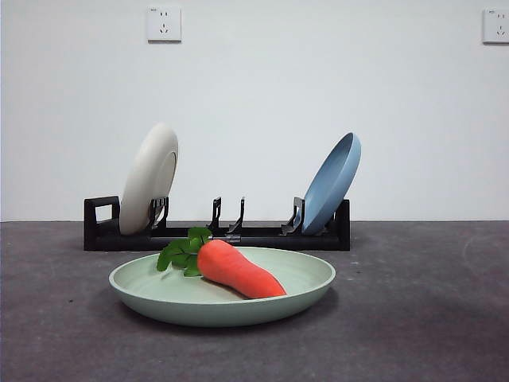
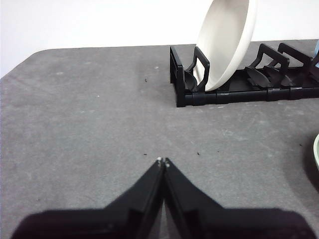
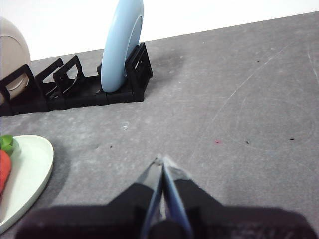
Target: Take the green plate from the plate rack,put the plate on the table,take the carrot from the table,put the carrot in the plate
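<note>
White wall, dark grey speckled table (image 1: 445, 318). Front: orange-red toy carrot (image 1: 238, 270) lies w/in pale mint-green round plate (image 1: 151, 296), before long black plate rack (image 1: 254, 236). L wrist: left gripper (image 2: 162, 161) pinched closed, empty, plate edge beside. R wrist: right gripper (image 3: 160, 160) closed, empty, about as near.

The dark grey table (image 1: 445, 318) carries the green plate (image 1: 159, 290) flat near its middle, and the black plate rack (image 1: 262, 237) just behind, toward the back edge.
</note>
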